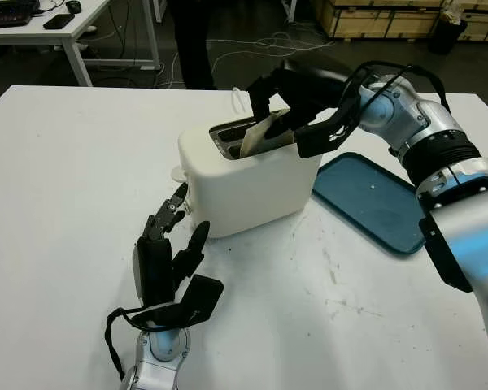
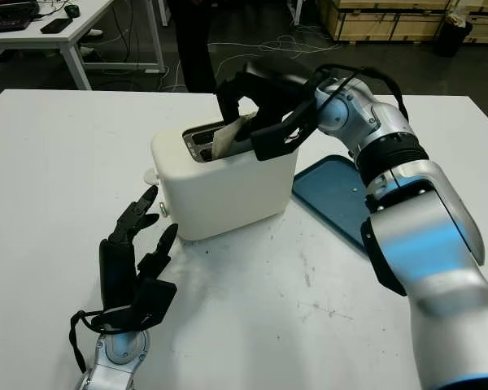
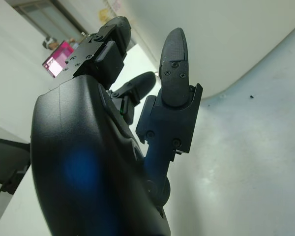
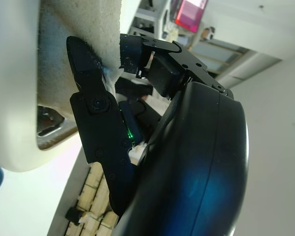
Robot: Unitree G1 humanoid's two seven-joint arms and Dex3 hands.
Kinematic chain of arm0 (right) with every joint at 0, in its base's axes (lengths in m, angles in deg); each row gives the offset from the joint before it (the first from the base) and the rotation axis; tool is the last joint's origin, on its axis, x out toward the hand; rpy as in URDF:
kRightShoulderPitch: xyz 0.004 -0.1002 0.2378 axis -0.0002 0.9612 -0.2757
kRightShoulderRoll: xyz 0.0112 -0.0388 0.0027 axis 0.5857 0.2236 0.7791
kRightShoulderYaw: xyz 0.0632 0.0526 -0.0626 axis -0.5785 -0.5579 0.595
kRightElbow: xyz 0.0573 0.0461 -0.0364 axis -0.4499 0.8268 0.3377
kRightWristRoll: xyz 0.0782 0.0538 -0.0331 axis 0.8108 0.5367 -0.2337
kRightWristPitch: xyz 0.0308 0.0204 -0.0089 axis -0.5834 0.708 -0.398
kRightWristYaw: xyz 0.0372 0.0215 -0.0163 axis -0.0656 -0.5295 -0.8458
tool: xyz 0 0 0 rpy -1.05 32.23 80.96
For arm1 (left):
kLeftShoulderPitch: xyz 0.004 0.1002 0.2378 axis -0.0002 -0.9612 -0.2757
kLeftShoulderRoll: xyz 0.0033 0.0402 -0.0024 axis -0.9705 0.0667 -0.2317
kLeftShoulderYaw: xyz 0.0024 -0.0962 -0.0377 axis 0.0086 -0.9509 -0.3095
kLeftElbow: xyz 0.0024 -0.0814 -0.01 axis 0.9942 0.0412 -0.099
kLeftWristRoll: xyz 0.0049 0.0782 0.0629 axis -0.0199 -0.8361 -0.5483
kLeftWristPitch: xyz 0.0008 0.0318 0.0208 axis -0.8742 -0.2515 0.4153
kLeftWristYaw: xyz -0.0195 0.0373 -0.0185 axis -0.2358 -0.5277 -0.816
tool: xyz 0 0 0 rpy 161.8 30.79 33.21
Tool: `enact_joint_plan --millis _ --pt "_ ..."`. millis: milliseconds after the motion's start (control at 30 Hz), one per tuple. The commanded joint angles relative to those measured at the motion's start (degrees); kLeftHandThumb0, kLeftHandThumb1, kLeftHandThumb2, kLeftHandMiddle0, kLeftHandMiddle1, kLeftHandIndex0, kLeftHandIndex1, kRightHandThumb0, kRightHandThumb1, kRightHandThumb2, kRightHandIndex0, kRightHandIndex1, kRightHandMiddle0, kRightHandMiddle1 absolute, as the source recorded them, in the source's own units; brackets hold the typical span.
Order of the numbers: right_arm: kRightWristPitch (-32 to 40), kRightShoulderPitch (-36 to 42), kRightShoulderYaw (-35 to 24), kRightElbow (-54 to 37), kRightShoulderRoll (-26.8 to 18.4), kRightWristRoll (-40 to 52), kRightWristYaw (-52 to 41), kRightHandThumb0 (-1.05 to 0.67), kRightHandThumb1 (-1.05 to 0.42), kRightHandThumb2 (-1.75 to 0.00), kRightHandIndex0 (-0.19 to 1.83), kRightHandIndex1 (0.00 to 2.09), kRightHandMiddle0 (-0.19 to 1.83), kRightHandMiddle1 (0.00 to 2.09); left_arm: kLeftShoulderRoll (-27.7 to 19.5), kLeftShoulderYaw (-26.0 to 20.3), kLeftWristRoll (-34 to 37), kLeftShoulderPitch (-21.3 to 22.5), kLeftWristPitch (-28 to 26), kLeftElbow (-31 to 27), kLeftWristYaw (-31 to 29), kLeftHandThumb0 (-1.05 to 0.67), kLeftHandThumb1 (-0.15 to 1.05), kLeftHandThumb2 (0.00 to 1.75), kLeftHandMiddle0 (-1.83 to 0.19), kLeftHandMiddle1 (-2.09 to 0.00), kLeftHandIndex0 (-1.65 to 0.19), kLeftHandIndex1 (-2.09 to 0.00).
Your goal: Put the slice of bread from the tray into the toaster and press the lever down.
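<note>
Left robot hand (image 1: 172,244) open beside toaster (image 1: 252,175); right robot hand (image 2: 256,106) clamps bread (image 4: 73,64) in slot.

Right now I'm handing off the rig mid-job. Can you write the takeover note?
Right hand: shut on the slice of bread, over the top of the toaster.
Left hand: open, above the table beside the toaster's near end, holding nothing.
Bread: partly in a slot, leaning, its upper part sticking out.
Tray: no bread on it, to the right of the toaster.
Done: bread lifted off the tray and brought into the slot.
Left: seat the bread fully, release it, press the lever down.
</note>
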Motion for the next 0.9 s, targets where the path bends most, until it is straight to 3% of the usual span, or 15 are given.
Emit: enact_joint_plan --millis 0,267,333,467,600,667,767,867 --pt "-1.4 -1.1 1.1 0.1 -0.4 -1.5 -0.1 -0.51 -0.89 0.00 1.10 1.75 0.90 1.74 2.6 0.4 0.3 -0.7 -0.7 -0.8 0.0 -0.46 0.92 0.28 -0.30 -0.96 -0.53 0.00" --pt "-1.3 -0.3 2.1 0.5 -0.3 -1.6 -2.5 -0.53 -0.92 -0.01 1.09 1.75 0.88 1.75 2.2 0.5 0.0 -1.1 -0.1 -0.9 0.3 -0.46 0.92 0.28 -0.30 -0.96 -0.53 0.00" --pt "-0.8 0.0 1.6 0.4 -0.2 -0.7 -4.3 -0.55 -0.90 0.00 1.02 1.71 0.83 1.66 2.2 0.5 0.0 -1.1 -0.1 -0.9 0.4 -0.47 0.92 0.28 -0.30 -0.95 -0.53 0.00" --pt "0.1 0.2 1.1 -0.5 -0.4 0.2 -8.2 -0.55 -0.87 0.00 0.86 1.23 0.84 1.04 2.2 0.5 0.0 -1.2 -0.4 -1.2 0.2 -0.47 0.92 0.29 -0.30 -0.95 -0.53 0.00" --pt "0.7 0.3 0.8 -1.2 -0.7 0.8 -10.1 -0.56 -0.84 0.00 0.53 1.20 0.84 0.60 2.1 0.4 -0.1 -1.3 -0.5 -1.4 0.2 -0.48 0.92 0.28 -0.31 -0.95 -0.53 0.00" --pt "1.1 0.0 1.1 -1.9 -1.0 0.5 -10.5 -0.59 -0.84 0.00 0.39 1.04 0.83 0.33 2.0 0.3 0.0 -1.3 -0.4 -1.4 0.1 -0.48 0.92 0.28 -0.31 -0.95 -0.53 0.00" --pt "1.8 -0.7 1.5 -3.3 -1.7 -0.5 -10.2 -0.65 -0.84 0.00 0.30 0.80 0.77 0.10 1.9 0.1 0.6 -1.3 0.1 -1.1 0.0 -0.47 0.92 0.28 -0.30 -0.95 -0.53 -0.01" --pt "1.7 -1.2 0.8 -4.5 -2.4 -0.1 -9.4 -0.67 -0.84 0.00 0.21 0.72 0.70 0.03 1.9 0.0 0.6 -1.3 -0.1 -1.2 -0.2 -0.47 0.92 0.28 -0.30 -0.95 -0.53 -0.01"
